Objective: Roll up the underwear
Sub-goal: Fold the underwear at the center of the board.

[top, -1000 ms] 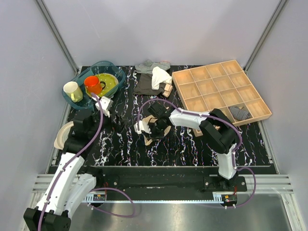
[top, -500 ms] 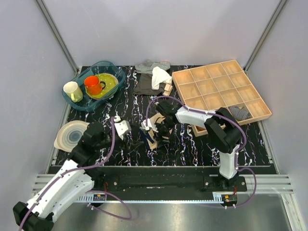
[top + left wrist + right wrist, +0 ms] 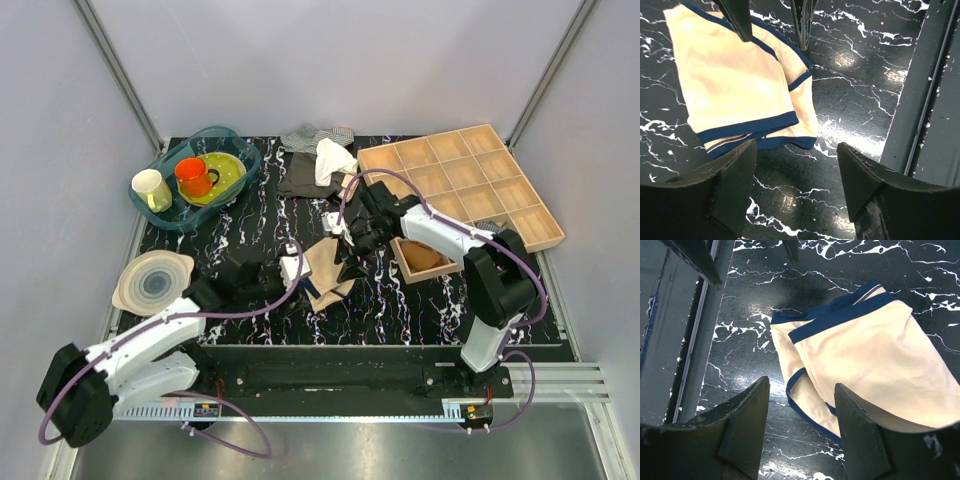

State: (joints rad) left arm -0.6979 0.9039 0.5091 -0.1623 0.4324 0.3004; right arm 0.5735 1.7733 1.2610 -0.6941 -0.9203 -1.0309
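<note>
Underwear (image 3: 322, 264) lies mid-frame, not yet rolled; left gripper (image 3: 795, 185) and right gripper (image 3: 802, 425) hover spread and empty. Next I'd pinch one hem to start the roll.

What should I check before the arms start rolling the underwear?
1. Underwear free of both grippers: ok. It lies loose on the table.
2. Left gripper open and empty: ok. Its jaws stand apart by the near hem.
3. Right gripper open and empty: ok. Its jaws stand apart at the opposite side.
4. Fabric spread in one flat layer: not ok. One part is folded over another.
5. Room to roll: ok. There is bare table around the underwear, and the tray stands apart from it.
6. Roll begun: not ok. No edge is turned over yet.
</note>
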